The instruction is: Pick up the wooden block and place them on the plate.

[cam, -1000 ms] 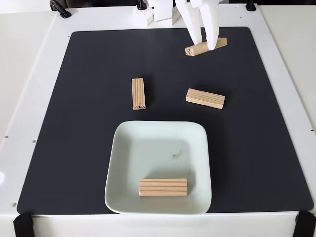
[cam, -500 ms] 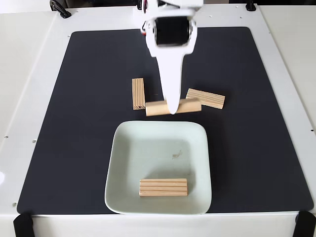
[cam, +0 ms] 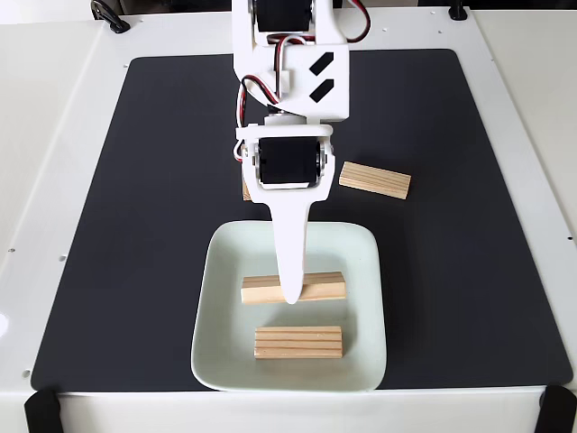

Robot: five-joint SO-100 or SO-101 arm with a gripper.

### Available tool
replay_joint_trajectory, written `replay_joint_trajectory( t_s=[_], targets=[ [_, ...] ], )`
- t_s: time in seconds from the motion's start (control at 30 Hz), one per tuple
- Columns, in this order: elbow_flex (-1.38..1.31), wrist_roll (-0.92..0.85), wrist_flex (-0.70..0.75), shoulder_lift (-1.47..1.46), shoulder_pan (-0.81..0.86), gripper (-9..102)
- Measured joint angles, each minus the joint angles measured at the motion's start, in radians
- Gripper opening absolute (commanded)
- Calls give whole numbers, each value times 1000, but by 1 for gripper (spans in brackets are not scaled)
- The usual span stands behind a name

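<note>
My white gripper [cam: 293,293] reaches down over the pale mint square plate [cam: 361,271] and is shut on a wooden block [cam: 320,287], held crosswise over the plate's middle. A second wooden block [cam: 298,343] lies flat in the plate near its front rim. A third wooden block [cam: 374,180] rests on the black mat to the right of the arm. Behind the arm's wrist, only a sliver of another wooden block [cam: 245,191] shows on the mat.
The black mat [cam: 135,225] covers most of the white table [cam: 45,135]. The arm's base stands at the far edge, top centre. Black clamps sit at the table's corners [cam: 41,410].
The gripper has carried the block from the mat's far right area toward the front. It now holds the block over the middle of the plate.
</note>
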Motion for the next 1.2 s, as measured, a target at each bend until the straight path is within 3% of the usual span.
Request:
replay_joint_trajectory(
  t_s=[0.63,1.0,1.2],
  targets=[
    [0,0,0,-6,26,1],
    [15,0,0,-6,28,34],
    [18,-12,0,-6,28,37]
  ],
)
